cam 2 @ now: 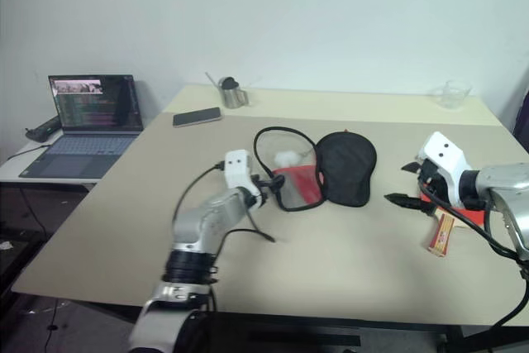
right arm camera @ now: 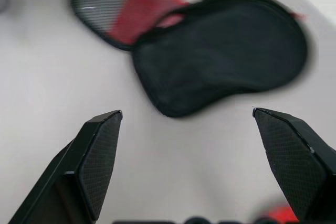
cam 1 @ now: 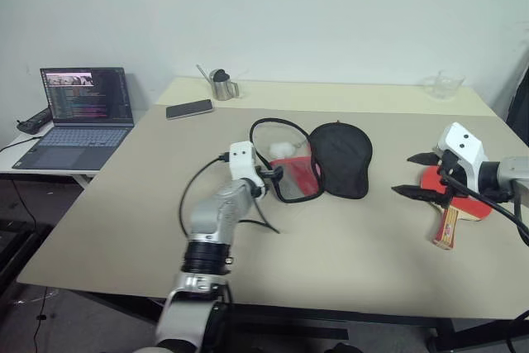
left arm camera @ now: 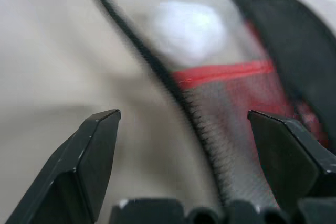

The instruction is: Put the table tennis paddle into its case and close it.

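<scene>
While the case lies unzipped mid-table, its mesh-and-red half beside the black half, the left gripper is held wide at the zipper edge, gripping nothing. The right gripper is spread wide just above the paddle, which rests near the table's right edge. A misjudged grasp could push the paddle off that edge; the unheld case may slide during insertion.

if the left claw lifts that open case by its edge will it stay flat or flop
Probably flops: the case is soft fabric, lying open with one thin flap spread on the table. It looks light. The zipper edging may hold some outline.
</scene>
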You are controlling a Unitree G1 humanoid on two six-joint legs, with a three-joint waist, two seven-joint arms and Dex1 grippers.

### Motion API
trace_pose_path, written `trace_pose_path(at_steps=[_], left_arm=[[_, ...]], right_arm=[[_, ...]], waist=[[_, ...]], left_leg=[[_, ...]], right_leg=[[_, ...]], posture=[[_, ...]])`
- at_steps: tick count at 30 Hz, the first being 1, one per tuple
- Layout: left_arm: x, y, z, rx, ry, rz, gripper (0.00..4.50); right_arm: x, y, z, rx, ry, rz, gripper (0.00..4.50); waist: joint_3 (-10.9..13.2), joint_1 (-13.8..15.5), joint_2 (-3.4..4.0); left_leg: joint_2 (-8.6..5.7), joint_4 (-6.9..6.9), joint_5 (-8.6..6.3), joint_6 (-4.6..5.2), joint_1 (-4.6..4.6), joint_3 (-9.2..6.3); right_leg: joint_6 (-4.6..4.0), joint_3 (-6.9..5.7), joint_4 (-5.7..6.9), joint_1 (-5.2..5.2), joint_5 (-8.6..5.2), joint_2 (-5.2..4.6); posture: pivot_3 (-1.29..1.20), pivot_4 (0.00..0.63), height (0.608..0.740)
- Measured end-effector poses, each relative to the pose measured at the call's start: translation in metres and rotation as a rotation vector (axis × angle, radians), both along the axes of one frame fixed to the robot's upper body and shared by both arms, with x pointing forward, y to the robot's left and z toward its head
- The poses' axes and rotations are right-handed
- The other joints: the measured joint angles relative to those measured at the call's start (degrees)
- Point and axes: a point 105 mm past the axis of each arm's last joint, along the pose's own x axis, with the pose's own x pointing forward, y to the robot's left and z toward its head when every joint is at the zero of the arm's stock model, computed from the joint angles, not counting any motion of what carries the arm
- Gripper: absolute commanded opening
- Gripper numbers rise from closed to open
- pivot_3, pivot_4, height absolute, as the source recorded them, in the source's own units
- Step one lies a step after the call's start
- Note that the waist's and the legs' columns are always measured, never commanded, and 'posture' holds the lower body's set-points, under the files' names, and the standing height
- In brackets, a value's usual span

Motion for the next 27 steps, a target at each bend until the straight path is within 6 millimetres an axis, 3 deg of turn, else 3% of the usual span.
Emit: trace_pose_path(at_steps=[3, 5, 9, 12, 17, 22, 27], left_arm=[[-0.032, 0.040, 0.023, 0.160, -0.040, -0.256, 4.25], [-0.051, 0.045, 0.041, 0.216, -0.086, -0.420, 4.25], [-0.078, 0.014, 0.070, 0.148, -0.198, -0.731, 4.25], [-0.092, -0.003, 0.066, 0.149, -0.205, -0.884, 4.25], [-0.100, -0.011, 0.048, 0.169, -0.162, -0.976, 4.25], [-0.091, -0.017, 0.048, 0.155, -0.185, -0.969, 4.25], [-0.083, -0.019, 0.049, 0.152, -0.193, -0.959, 4.25]], right_arm=[[0.005, -0.029, -0.008, 0.028, 0.029, -0.263, 4.40], [0.004, -0.046, -0.013, 0.034, 0.063, -0.402, 4.40], [0.003, -0.057, -0.020, 0.049, 0.113, -0.560, 4.40], [-0.003, -0.066, -0.033, 0.081, 0.188, -0.678, 4.40], [-0.014, -0.087, -0.054, 0.117, 0.229, -0.927, 4.40], [-0.015, -0.063, -0.072, 0.173, 0.250, -0.985, 4.40], [-0.019, -0.059, -0.083, 0.208, 0.270, -1.067, 4.40]], waist=[[0.0, -0.6, 0.05], [0.0, -0.3, 0.06], [0.0, 0.8, 0.07], [0.0, 0.5, 0.08], [0.0, -0.1, 0.07], [-0.1, -0.7, 0.10], [-0.1, -0.8, 0.11]], left_leg=[[-0.04, -0.06, -0.01, -0.01, 0.00, 0.02], [-0.09, -0.05, -0.01, 0.00, 0.00, -0.02], [-0.10, -0.02, -0.01, 0.05, -0.01, -0.09], [-0.08, -0.06, -0.01, 0.06, 0.01, -0.02], [-0.05, -0.10, -0.01, 0.06, 0.01, 0.06], [-0.05, -0.07, -0.01, 0.08, 0.10, 0.09], [-0.07, -0.07, -0.01, 0.08, 0.09, 0.08]], right_leg=[[-0.02, 0.19, -0.07, -0.09, 0.00, 0.06], [-0.03, 0.18, -0.16, -0.03, 0.00, 0.03], [0.01, 0.08, -0.28, 0.09, 0.08, 0.00], [0.01, 0.15, -0.26, 0.06, 0.08, 0.01], [0.00, 0.25, -0.22, -0.01, 0.09, 0.04], [0.00, 0.31, -0.07, -0.01, 0.09, 0.07], [0.01, 0.31, -0.08, -0.02, 0.09, 0.10]], posture=[[0.00, 0.150, 0.740], [0.00, 0.150, 0.740], [0.00, 0.150, 0.740], [0.00, 0.150, 0.740], [0.00, 0.150, 0.740], [0.00, 0.150, 0.740], [0.00, 0.150, 0.740]])
